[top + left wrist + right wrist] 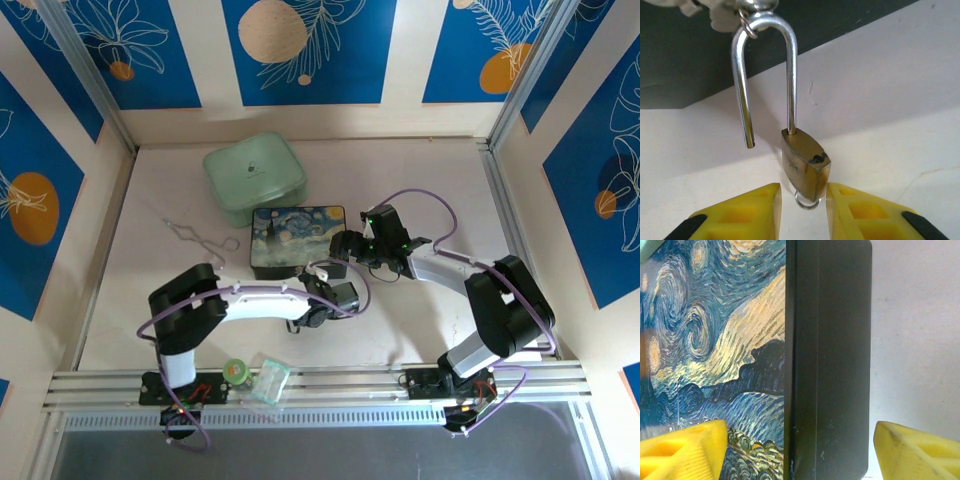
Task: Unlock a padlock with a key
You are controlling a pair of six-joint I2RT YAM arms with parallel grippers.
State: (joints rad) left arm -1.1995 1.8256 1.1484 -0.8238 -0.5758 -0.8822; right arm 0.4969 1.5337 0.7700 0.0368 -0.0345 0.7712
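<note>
Pale table (150, 300), blue-patterned walls. The padlock (802, 162) hangs at the painted box (297, 238)'s front clasp, shackle sprung. My left gripper (803, 194) brackets its body narrowly; I cannot tell if it grips. My right gripper (801, 434) gapes wide astride the box's right edge.

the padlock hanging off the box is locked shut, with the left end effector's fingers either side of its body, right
Not quite. The padlock is unlocked: the left wrist view shows one leg of its shackle hanging free of the body. The rest stands: it hangs off the box, with the left end effector fingers either side of its body.
</note>
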